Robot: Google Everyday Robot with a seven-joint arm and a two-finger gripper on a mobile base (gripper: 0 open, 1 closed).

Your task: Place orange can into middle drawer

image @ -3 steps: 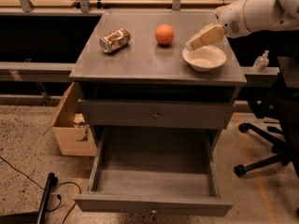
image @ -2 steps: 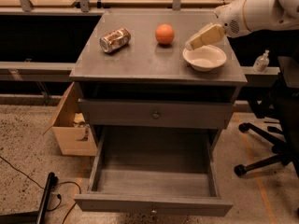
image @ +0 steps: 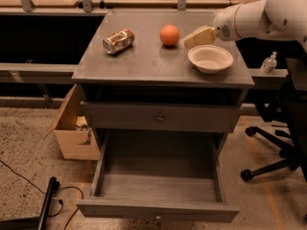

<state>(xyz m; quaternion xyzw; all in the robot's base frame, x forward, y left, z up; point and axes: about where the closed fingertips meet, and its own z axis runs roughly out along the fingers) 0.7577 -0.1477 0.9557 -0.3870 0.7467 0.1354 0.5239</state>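
The orange can (image: 118, 40) lies on its side at the left of the grey cabinet top (image: 144, 66). The middle drawer (image: 158, 178) is pulled out wide open below, its flat floor bare. My gripper (image: 197, 36) hangs on the white arm (image: 259, 16) at the right of the top, just right of a round orange fruit (image: 169, 35) and above the far-left rim of a white bowl (image: 210, 58). It holds nothing that I can see and is well to the right of the can.
A closed drawer with a central knob (image: 160, 118) sits above the open one. A cardboard box (image: 72, 128) stands on the floor at the left, an office chair (image: 280, 143) at the right. A small bottle (image: 270, 63) stands on the right ledge. Cables (image: 29, 183) lie on the floor.
My gripper has moved a little to the left, from over the bowl toward the orange fruit. The can, fruit, bowl and drawer have not moved.
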